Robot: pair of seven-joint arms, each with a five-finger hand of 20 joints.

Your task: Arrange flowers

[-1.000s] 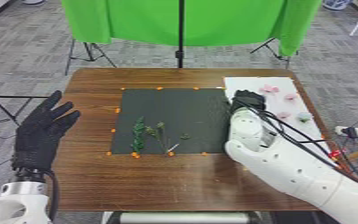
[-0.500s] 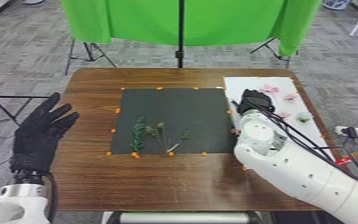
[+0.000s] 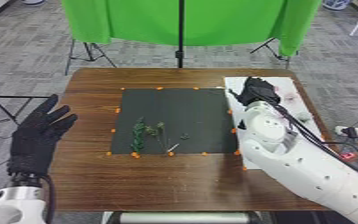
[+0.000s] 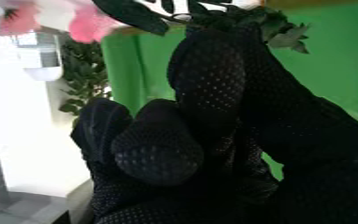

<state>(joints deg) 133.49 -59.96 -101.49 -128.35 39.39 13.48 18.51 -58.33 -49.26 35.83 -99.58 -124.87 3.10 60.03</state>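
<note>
Brown worktop (image 3: 87,187): dark mat (image 3: 180,107) bearing green sprigs (image 3: 138,135); white sheet (image 3: 235,84) bearing pink flowers (image 4: 91,24). Your left hand (image 3: 33,135), wide; your right hand (image 3: 260,91), over the sheet, whether holding anything you cannot tell.

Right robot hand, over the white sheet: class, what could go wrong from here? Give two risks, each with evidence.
The right robot hand is close to the pink flowers, so it might knock them out of place. The leaves are right against it, so they could bend or snag.
</note>
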